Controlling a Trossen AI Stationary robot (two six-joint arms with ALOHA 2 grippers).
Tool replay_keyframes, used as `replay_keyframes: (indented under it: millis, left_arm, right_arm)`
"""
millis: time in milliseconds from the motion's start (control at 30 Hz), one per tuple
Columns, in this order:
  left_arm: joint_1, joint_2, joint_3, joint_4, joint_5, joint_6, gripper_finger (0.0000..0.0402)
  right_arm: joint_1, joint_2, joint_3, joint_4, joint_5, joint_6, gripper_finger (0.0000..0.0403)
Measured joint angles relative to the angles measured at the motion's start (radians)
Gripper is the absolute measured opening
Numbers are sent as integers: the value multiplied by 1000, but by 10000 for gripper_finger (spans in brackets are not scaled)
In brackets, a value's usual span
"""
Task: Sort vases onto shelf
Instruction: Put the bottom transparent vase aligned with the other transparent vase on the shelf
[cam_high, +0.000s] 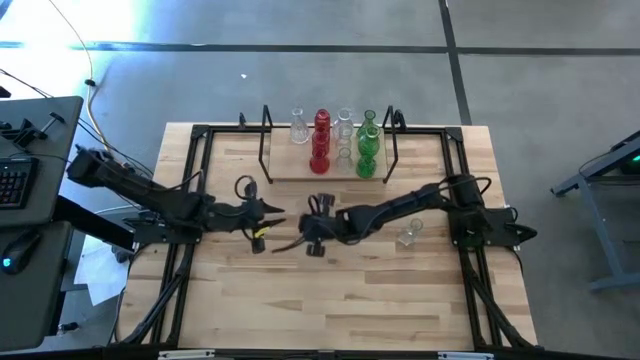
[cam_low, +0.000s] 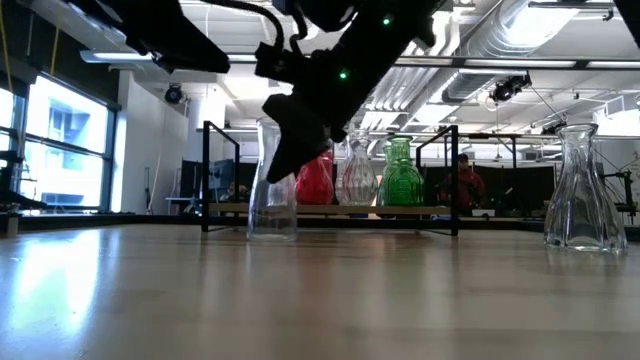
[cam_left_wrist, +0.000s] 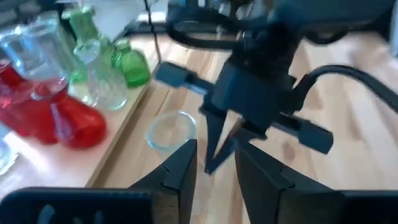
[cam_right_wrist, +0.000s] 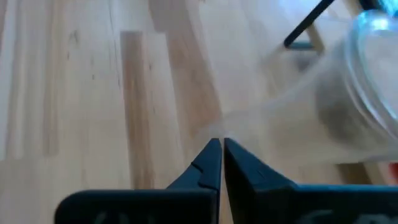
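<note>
The shelf, a pale wood board with black wire frames at both ends, lies at twelve o'clock on the table; on it stand clear vases, red vases and green vases, round-bellied, narrow-necked, packed close, some touching; little bare board shows beyond its left end. Toward three o'clock, well apart from the shelf, a clear vase stands alone on the tabletop beside the right arm. Another clear vase stands just in front of the shelf at table centre, right beside both grippers.

The right gripper hangs at centre, its dark fingers pinched together on nothing, tips just beside that vase's clear wall. The left gripper faces it from nine o'clock, fingers narrowly parted, empty; the right gripper blocks its way forward.

The tabletop is smooth, glossy plank wood; its six o'clock half is open; black frame rails run along both side edges.
</note>
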Motion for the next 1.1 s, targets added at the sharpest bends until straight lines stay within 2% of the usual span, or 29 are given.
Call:
replay_keyframes:
  millis: [67, 267, 433, 500, 667, 833, 933, 1100]
  left_arm:
    - [29, 10, 62, -128, 26, -11, 108]
    - [144, 38, 258, -509, 193, -23, 129]
    - [251, 72, 410, -715, 293, 28, 145]
    - [295, 99, 477, -774, 332, 44, 150]
    - [391, 193, 649, -947, 411, 105, 154]
    - [456, 310, 801, -1096, 483, 156, 154]
    - [474, 368, 864, -1162, 496, 183, 154]
    - [486, 441, 925, -1199, 500, 223, 154]
  right_arm:
    - [-18, 0, 0, 27, -4, -22, 0]
    - [-61, 0, -23, 131, -75, -84, 0]
    - [-89, 2, -67, 263, -126, -129, 0]
    - [-95, 2, -84, 301, -160, -146, 0]
    - [-62, -37, -125, 339, -165, -188, 0]
    - [-42, -124, -338, 546, -151, -159, 0]
    - [-44, -172, -461, 681, -93, -108, 0]
    - [-70, -187, -529, 811, -43, -90, 0]
